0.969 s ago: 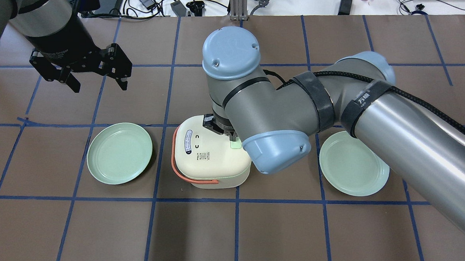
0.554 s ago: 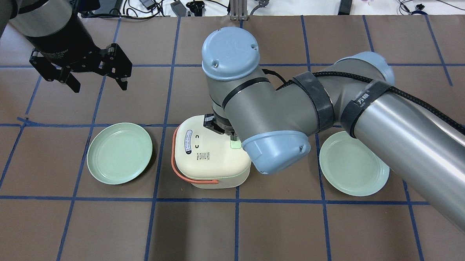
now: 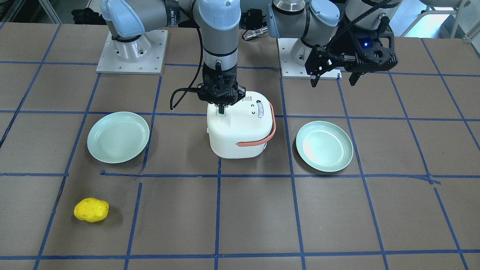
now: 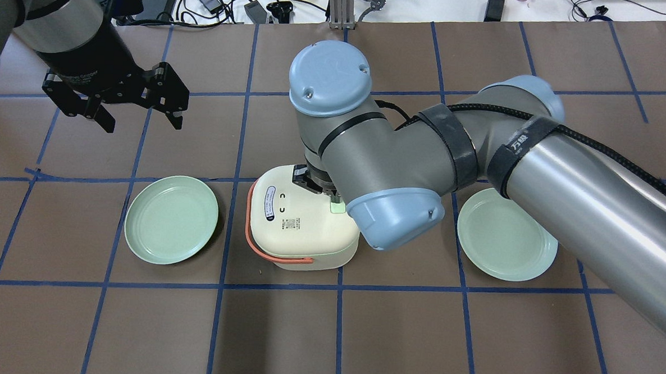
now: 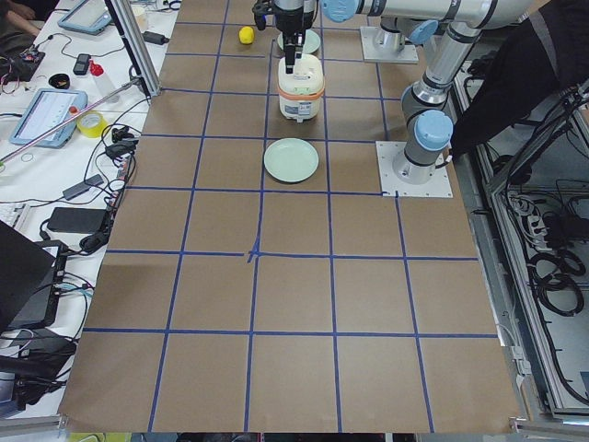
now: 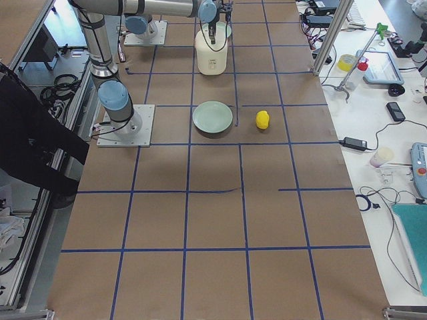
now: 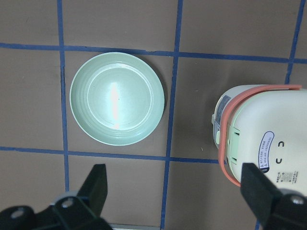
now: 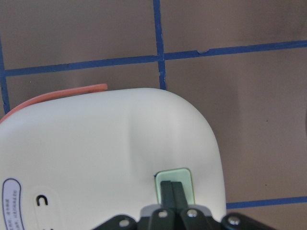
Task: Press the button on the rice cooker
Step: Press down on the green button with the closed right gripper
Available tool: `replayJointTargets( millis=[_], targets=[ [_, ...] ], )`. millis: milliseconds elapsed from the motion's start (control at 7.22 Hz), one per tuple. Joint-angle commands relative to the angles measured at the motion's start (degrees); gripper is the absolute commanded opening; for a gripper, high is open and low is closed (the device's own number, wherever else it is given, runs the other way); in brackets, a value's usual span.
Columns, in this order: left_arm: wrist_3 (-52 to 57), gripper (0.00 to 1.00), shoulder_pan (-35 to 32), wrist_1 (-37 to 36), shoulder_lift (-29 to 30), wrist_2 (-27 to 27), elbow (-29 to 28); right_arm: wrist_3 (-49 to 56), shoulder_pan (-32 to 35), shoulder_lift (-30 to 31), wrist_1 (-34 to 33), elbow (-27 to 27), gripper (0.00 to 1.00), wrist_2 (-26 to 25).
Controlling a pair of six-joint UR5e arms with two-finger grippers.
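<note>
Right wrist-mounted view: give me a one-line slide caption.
Shut right pincer tips meet the pale green square button atop the cream plastic rice cooker with a coral handle.

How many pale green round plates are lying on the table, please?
2. One pale green round plate lies to the robot's right of the white rice cooker; the second plate lies to its left. Neither touches it; none seems hidden.

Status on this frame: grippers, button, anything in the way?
Right gripper shut, tips on the green button atop the rice cooker. Left gripper open, raised, off to the side. Nothing blocking the button.
</note>
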State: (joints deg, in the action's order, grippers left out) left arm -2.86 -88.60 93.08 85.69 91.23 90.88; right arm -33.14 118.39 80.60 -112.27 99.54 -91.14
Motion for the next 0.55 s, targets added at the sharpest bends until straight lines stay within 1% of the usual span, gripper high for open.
replayJointTargets(
  millis=[0, 415],
  targets=[
    [-0.04, 1.00, 0.00, 0.00, 0.00, 0.00, 0.00, -0.08, 0.00, 0.00, 0.03, 0.13, 0.00, 0.00],
    [0.05, 1.00, 0.00, 0.00, 0.00, 0.00, 0.00, 0.01, 0.00, 0.00, 0.12, 0.65, 0.00, -0.61]
  ],
)
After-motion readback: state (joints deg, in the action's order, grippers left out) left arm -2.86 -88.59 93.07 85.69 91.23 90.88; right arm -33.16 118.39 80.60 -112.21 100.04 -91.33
